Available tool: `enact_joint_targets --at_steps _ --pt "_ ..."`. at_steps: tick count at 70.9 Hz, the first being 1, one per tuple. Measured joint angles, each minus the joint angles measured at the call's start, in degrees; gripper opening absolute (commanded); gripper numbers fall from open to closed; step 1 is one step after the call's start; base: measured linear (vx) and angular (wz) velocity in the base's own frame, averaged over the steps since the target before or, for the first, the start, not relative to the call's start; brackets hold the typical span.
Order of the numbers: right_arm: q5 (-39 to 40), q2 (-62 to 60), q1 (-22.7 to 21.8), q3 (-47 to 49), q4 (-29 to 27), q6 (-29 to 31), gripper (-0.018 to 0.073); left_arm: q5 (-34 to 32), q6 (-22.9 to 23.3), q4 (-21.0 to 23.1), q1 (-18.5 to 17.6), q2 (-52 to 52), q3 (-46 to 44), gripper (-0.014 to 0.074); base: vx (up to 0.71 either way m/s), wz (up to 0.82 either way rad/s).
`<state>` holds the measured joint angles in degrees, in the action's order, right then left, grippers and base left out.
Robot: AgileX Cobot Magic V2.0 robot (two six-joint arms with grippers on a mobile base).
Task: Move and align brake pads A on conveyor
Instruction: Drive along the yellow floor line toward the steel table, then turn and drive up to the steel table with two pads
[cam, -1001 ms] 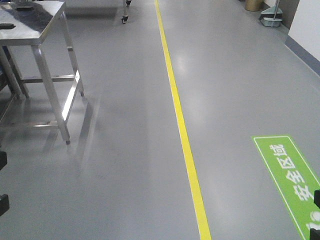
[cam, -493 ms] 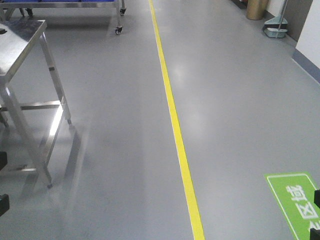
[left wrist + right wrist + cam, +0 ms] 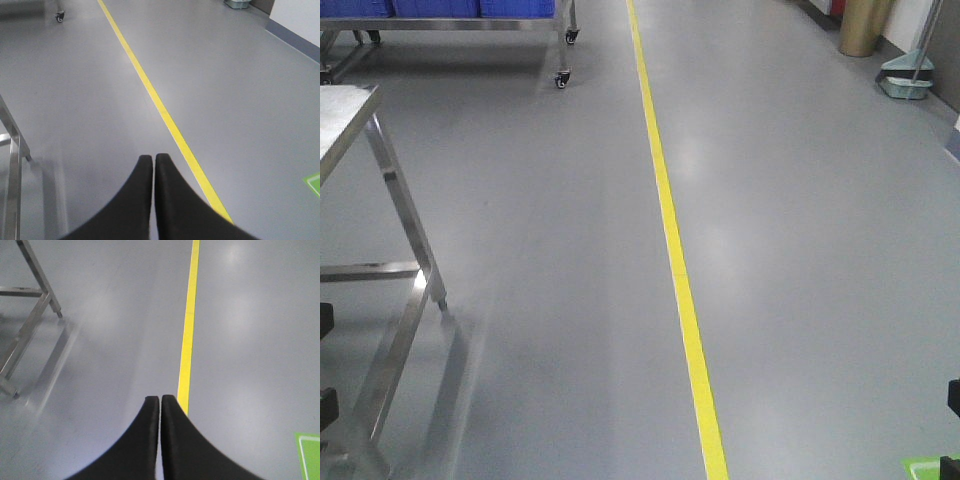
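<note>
Steel table (image 3: 342, 118): 9 o'clock, cut off by the left edge, its top barely seen.
Wheeled rack (image 3: 470, 22): 11 o'clock, blue bins (image 3: 430, 6) cropped at the top.
Left gripper (image 3: 153, 158): fingers pressed together, empty.
Yellow floor line (image 3: 672, 250): 12 to 6 o'clock.
Right gripper (image 3: 160, 399): fingers together, empty.
Green floor marking (image 3: 932, 466): 5 o'clock, mostly cropped.
Brake pads A, conveyor: outside every view.

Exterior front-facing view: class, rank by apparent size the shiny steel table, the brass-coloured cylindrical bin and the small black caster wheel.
1. Shiny steel table, nearest and cropped.
2. Brass-coloured cylindrical bin, farther off.
3. Small black caster wheel.
True sizes unsure.
</note>
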<state>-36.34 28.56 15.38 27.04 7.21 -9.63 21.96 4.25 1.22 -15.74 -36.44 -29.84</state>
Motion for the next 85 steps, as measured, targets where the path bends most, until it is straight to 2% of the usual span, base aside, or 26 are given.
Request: enact_joint_targets --at_steps 85 --pt "0.0 0.0 0.0 0.0 0.0 0.0 -0.0009 0.0 0.0 0.0 0.0 0.0 0.0 -0.0006 0.63 0.01"
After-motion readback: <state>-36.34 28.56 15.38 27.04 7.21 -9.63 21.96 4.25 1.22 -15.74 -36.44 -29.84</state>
